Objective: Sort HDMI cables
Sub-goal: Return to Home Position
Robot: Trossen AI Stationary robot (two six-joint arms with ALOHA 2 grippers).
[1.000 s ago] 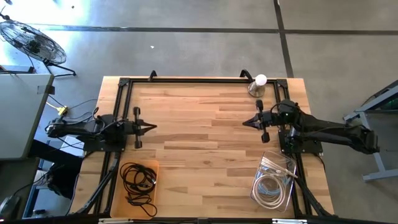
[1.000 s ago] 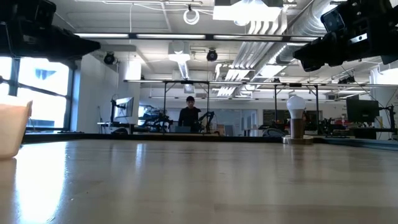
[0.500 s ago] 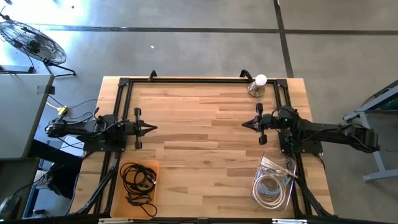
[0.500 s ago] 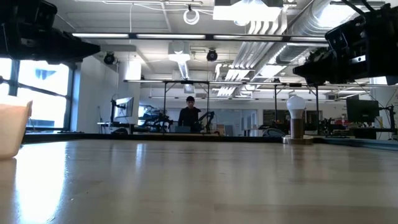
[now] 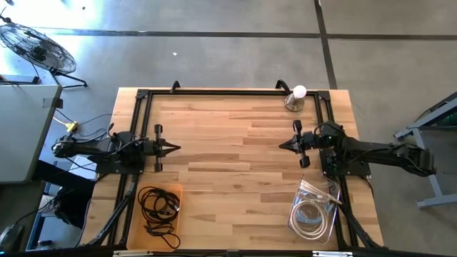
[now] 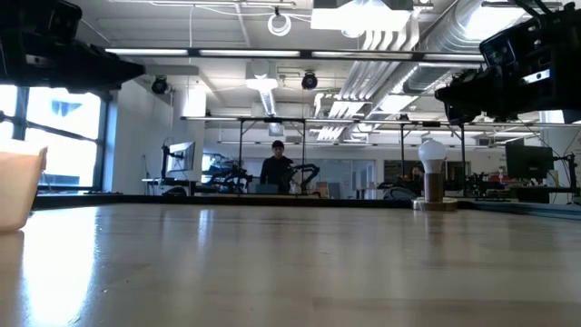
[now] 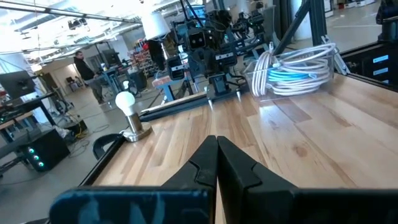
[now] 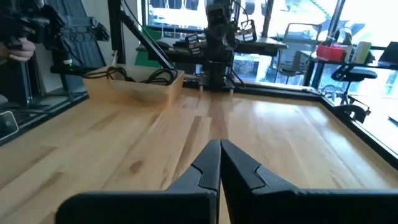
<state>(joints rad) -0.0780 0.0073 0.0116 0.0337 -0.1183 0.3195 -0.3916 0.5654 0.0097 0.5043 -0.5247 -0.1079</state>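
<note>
Black HDMI cables [image 5: 158, 206] lie coiled in an orange plastic bin at the table's near left; they show too in the right wrist view [image 8: 140, 77]. White and bluish-white HDMI cables [image 5: 313, 210] lie coiled in a clear bin at the near right, seen also in the left wrist view [image 7: 298, 68]. My left gripper [image 5: 176, 147] hovers shut over the table's left side, its shut fingers [image 7: 217, 144] pointing right. My right gripper [image 5: 282, 145] hovers shut over the right side, its fingers [image 8: 220, 148] pointing left. Neither holds anything.
A lamp with a white bulb [image 5: 296, 97] stands on a round metal base at the far right corner. A black metal frame [image 5: 143, 96] runs along the table's edges. The wooden tabletop [image 5: 228, 157] between the grippers is bare. A person [image 6: 276, 166] stands far off in the room.
My right gripper has drawn slightly toward the table's near edge and sunk a little, and its wrist has rolled somewhat. The left arm and the cables have kept still.
</note>
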